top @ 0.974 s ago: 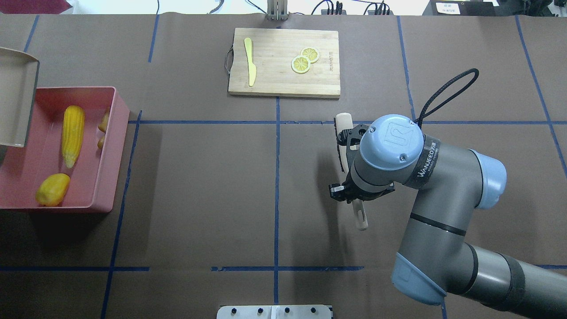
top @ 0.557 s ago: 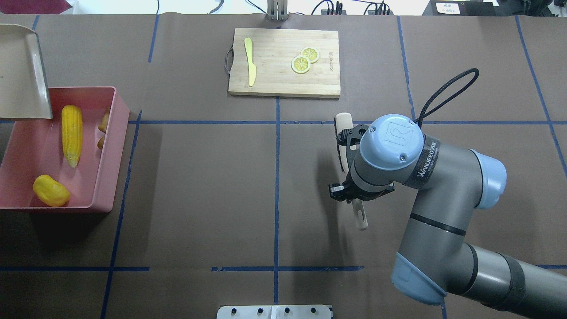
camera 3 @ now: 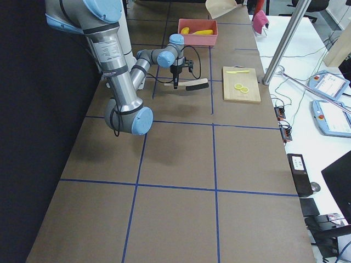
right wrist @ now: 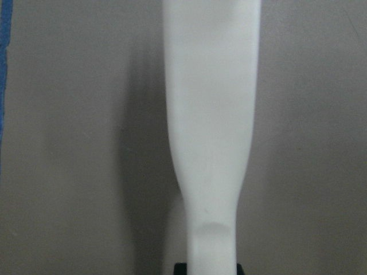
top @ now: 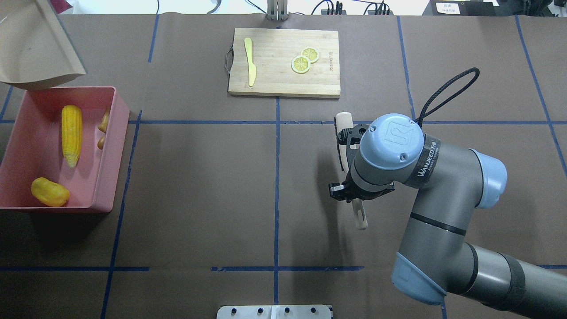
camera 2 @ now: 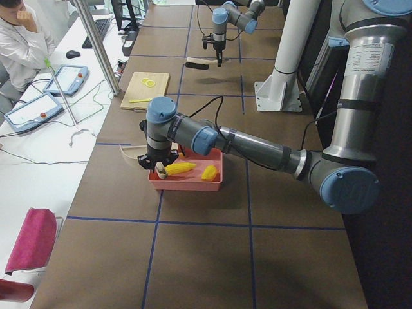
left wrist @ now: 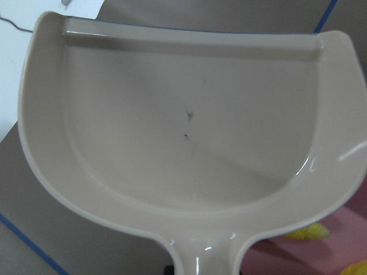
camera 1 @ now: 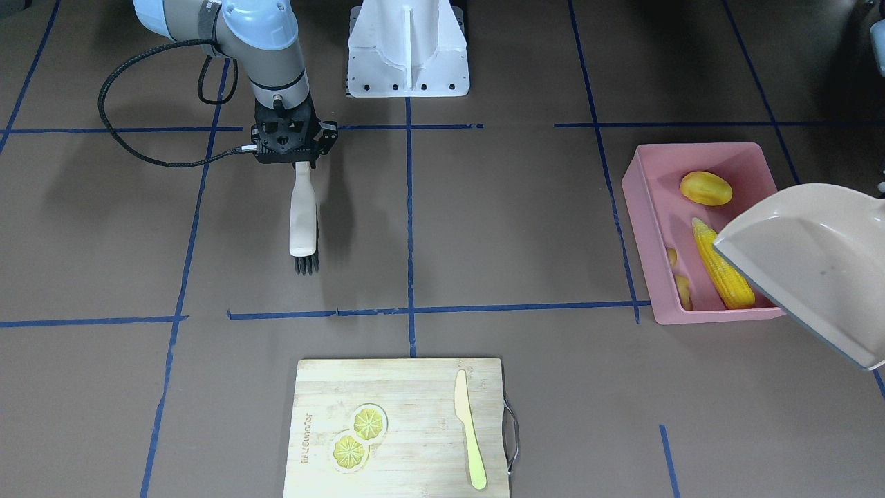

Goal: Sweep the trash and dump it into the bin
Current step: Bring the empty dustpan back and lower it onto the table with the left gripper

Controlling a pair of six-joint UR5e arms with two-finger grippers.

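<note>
Trash (top: 71,133) lies in the bin (top: 113,146). Left fingers (camera 2: 151,161) clamp the empty dustpan (top: 35,48), apparently after dumping. Right fingers (camera 1: 309,158) pinch the brush (camera 1: 303,214), parked clear.

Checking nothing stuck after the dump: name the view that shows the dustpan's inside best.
The left wrist view: the dustpan fills the frame and its inside is empty. The front-facing view shows most of the inside, cut off at the frame edge. The overhead view catches only a corner, and the two side views show it tiny.
</note>
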